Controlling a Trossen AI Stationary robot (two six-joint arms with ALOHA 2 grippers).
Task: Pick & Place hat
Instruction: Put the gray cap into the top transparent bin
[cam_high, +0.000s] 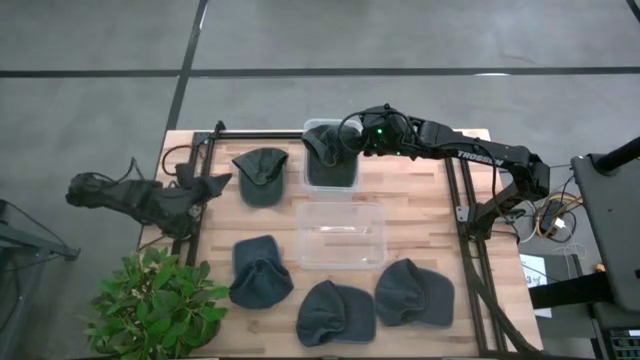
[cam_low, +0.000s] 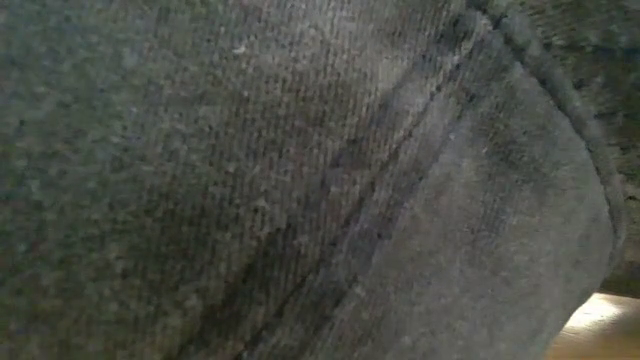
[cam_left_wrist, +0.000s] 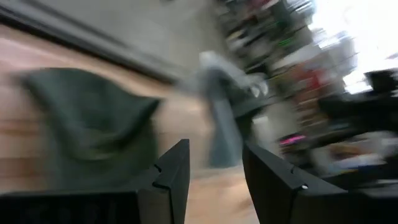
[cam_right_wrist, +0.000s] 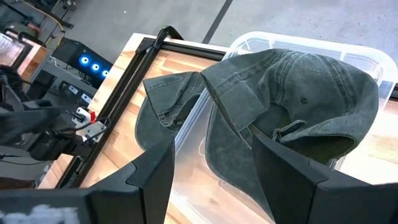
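Observation:
In the high view a dark grey cap (cam_high: 322, 143) lies in the clear bin (cam_high: 331, 177) at the table's far edge. In the right wrist view this cap (cam_right_wrist: 298, 93) lies crown up, and its brim (cam_right_wrist: 233, 93) lies inside the bin. My right gripper (cam_high: 346, 142) hovers over it, open (cam_right_wrist: 214, 146), with the fingers above the cap and apart from it. Another cap (cam_high: 262, 175) lies flat on the table left of the bin. My left gripper (cam_high: 215, 183) moves at the table's left side, open (cam_left_wrist: 214, 155).
A second clear bin (cam_high: 342, 235) sits mid-table, holding nothing I can see. Three more grey caps lie along the near edge (cam_high: 260, 270), (cam_high: 335, 312), (cam_high: 413, 292). One cap's fabric (cam_low: 300, 180) fills the low view. A potted plant (cam_high: 160, 305) stands at the near left corner.

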